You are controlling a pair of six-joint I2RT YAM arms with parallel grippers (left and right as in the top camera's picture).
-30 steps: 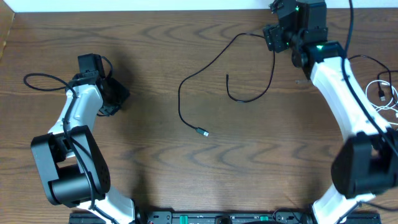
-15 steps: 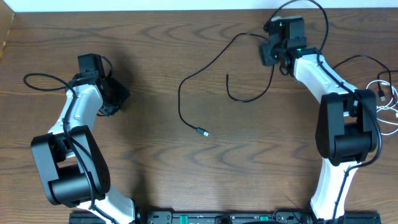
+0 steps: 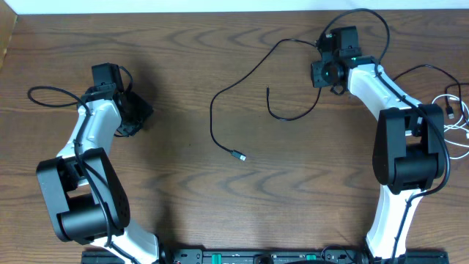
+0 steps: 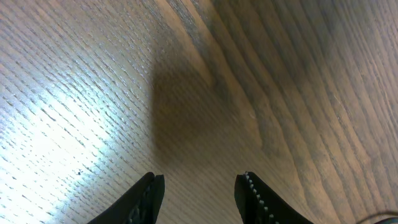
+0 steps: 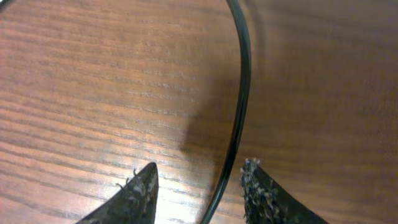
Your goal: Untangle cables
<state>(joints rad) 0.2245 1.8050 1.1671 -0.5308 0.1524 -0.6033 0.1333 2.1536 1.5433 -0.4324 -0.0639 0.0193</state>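
Overhead view evenly lit, sharp; left wrist view shows white glare on the counter beside a soft shadow.

Brown wood-grain table, white strip along far edge, dark rail at near edge

Big brown wood table w/ dark wavy lines. Thin white strip along the far edge, can't tell what. Bright light spot on the wood by the left.
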